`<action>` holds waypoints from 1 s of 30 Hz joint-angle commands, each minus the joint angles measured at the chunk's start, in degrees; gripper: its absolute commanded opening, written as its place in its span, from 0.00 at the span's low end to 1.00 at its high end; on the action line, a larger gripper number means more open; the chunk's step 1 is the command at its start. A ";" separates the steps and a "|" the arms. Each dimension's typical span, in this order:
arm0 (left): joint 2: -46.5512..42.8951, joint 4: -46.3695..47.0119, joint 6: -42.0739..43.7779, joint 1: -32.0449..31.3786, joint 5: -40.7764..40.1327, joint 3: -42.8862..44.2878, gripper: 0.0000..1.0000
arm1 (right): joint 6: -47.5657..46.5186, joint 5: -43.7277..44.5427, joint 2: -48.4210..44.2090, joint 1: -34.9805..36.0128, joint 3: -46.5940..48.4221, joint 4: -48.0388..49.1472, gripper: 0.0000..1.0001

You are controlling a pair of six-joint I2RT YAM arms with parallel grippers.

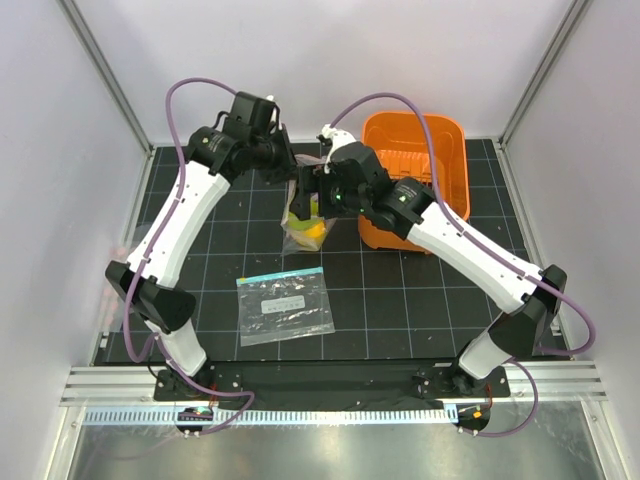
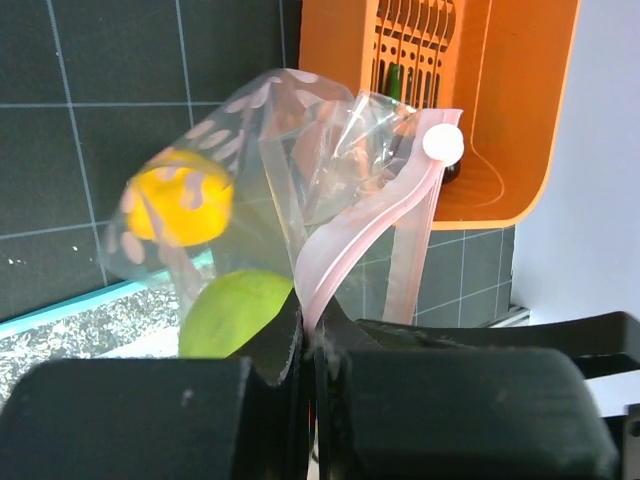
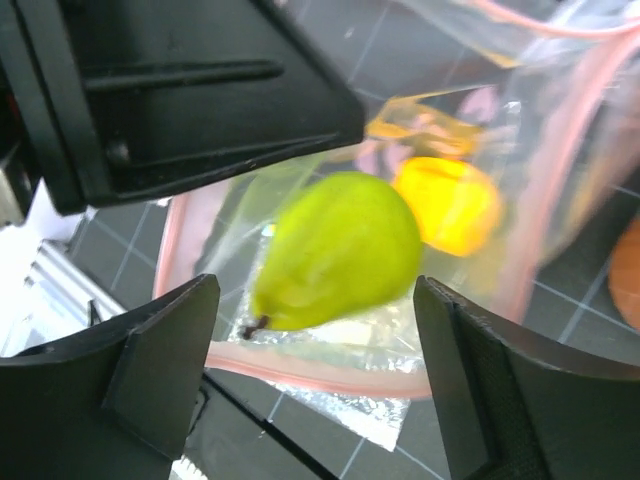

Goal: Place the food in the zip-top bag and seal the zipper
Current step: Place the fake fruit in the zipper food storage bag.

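The clear zip-top bag (image 1: 303,222) hangs off the table in the middle back. My left gripper (image 2: 312,325) is shut on its pink zipper strip (image 2: 370,215) and holds the mouth up; a white slider (image 2: 442,143) sits on the strip. The yellow pepper (image 2: 180,197) is inside the bag. The green pear (image 3: 340,250) shows slightly blurred at the bag's mouth, beside the pepper (image 3: 447,203). My right gripper (image 3: 315,300) is open over the mouth, with the fruit between its fingers but touching neither. A slim green piece (image 2: 395,82) shows behind the basket's slats. The maroon piece is hidden.
The orange basket (image 1: 440,135) stands at the back right, just behind the right arm. A second clear bag with a teal strip and white label (image 1: 285,305) lies flat on the black mat in front of the hanging bag. White walls enclose the table.
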 commanded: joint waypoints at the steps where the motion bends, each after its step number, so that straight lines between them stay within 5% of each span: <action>1: -1.50 2.80 1.09 0.17 0.67 -0.30 0.03 | 0.13 5.40 -1.86 0.11 4.18 -1.62 0.87; 14: -2.03 0.96 4.34 0.17 -3.99 1.72 0.03 | 4.70 15.34 1.39 -2.17 9.73 -15.78 0.77; 19: -2.47 0.08 5.48 0.08 -5.83 1.99 0.03 | 5.14 14.91 1.30 -3.14 9.99 -15.69 0.59; 25: -2.38 -2.20 9.34 0.25 -11.02 3.57 0.03 | 3.65 15.00 0.95 -5.77 11.04 -14.99 0.75; 30: -1.94 -3.35 11.11 0.52 -14.54 1.99 0.03 | 4.09 7.80 1.92 -14.72 10.26 -15.34 0.82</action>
